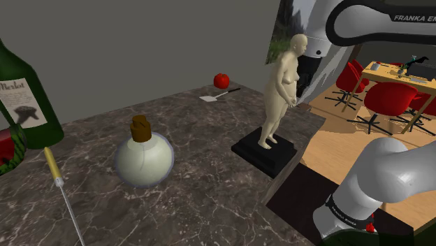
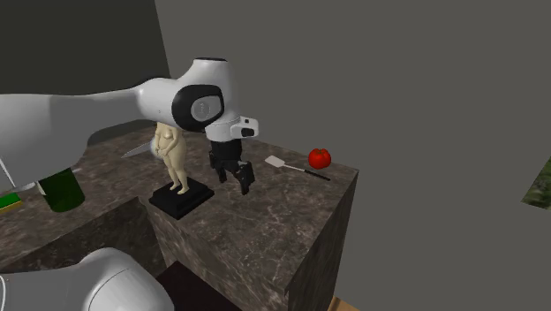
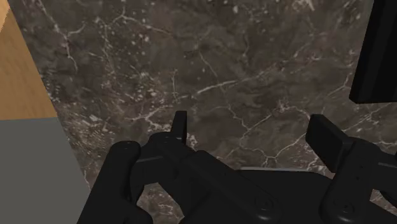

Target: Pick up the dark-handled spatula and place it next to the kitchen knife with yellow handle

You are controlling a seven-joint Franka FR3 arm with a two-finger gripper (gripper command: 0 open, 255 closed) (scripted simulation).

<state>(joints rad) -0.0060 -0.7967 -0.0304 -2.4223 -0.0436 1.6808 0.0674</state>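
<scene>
- Shoulder view: you are looking down over a dark marble bench (image 1: 209, 189). The spatula (image 1: 220, 93) lies flat near the bench's far edge. Its white blade points toward the view's left and its dark handle toward the right. A red tomato (image 1: 221, 80) sits just behind it, nearer that edge.
- Shoulder view: the knife (image 1: 59, 182) with the yellow handle lies on the near left part of the bench, well apart from the spatula. Its thin blade runs toward the bottom of the picture. A green wine bottle (image 1: 24, 98) is just behind the handle, and a round flask (image 1: 143, 159) with a brown stopper stands mid-bench.
- Shoulder view: a tan figurine (image 1: 283, 87) of a standing person, on a black base, stands by the bench's right edge. The white arm (image 1: 391, 182) shows at the lower right and the top right.
- Second exterior view: the gripper (image 2: 231, 179) hangs over the bench with its fingers pointing down, between the figurine and the spatula and touching neither. The spatula lies near the bench's far right corner, with the tomato just beside its handle.
- Wrist view: the two black fingers (image 3: 180, 127) stand wide apart with only bare marble between them, so the gripper holds nothing. The black edge of the figurine's base (image 3: 378, 51) shows beside one finger.
</scene>
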